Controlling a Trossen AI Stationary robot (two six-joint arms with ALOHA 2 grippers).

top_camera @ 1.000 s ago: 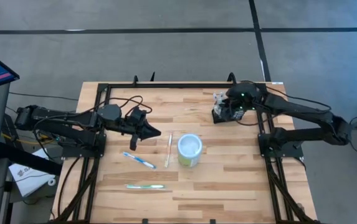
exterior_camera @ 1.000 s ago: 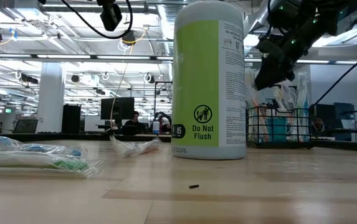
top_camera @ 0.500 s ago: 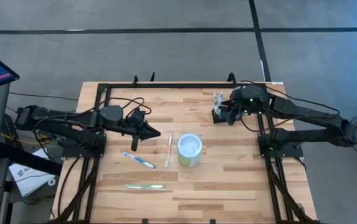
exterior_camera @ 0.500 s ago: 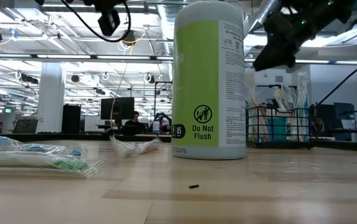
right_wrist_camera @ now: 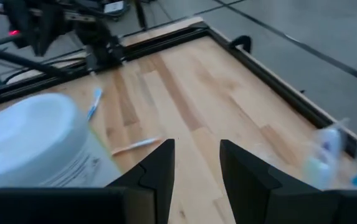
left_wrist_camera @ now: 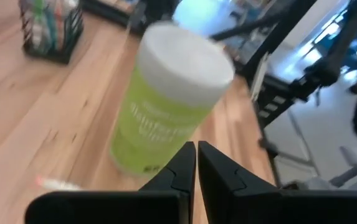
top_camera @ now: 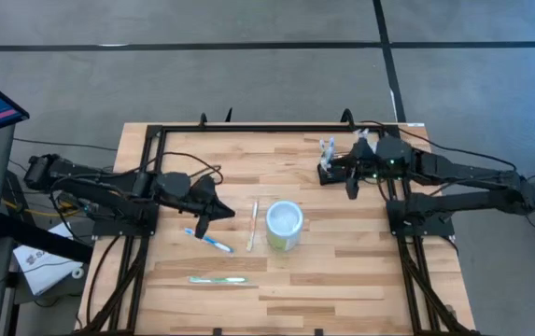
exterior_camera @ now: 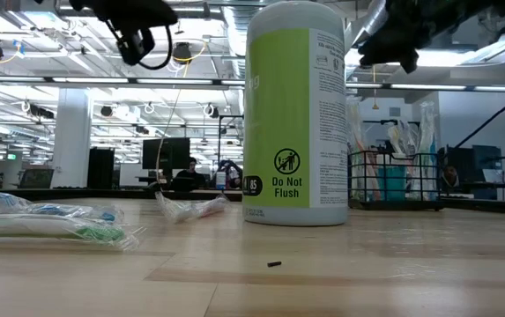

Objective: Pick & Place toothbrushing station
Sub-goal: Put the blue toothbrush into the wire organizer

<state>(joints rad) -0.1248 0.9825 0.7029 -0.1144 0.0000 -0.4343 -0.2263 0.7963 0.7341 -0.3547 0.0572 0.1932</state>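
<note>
the toothbrushing station (top_camera: pixel 328 161) sits at the table's (top_camera: pixel 342 271) far right; the right gripper (top_camera: pixel 352 189) hangs just beside it, parted and empty; the left gripper (top_camera: pixel 200 231), pinched closed on nothing, hovers well apart.

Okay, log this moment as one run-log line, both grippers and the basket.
left gripper: shut, empty, above wrapped toothbrush | right gripper: open, empty, beside wire-mesh basket | basket: standing on table, far right, not held
</note>
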